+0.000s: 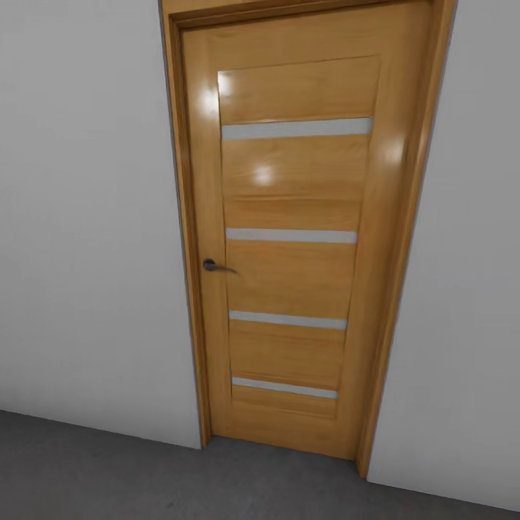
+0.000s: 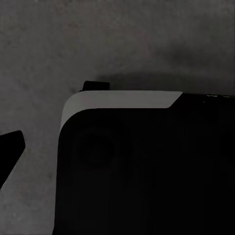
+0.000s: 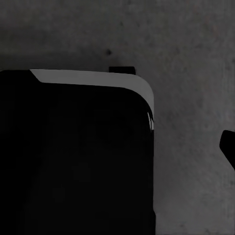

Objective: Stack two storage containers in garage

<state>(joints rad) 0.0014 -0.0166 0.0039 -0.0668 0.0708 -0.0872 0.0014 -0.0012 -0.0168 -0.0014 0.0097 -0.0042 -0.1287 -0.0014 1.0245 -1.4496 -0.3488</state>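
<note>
Head view: one wood door point(image 1: 289, 238), four pale strips, grey floor point(image 1: 108, 469); tool states untellable.

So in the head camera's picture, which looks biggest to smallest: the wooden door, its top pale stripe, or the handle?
1. Wooden door, by far the largest.
2. Top pale stripe.
3. Handle, the smallest.

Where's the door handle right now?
In the head view, the dark handle sits on the left edge of the closed wooden door, about mid-height, beside the pale wall.
</note>
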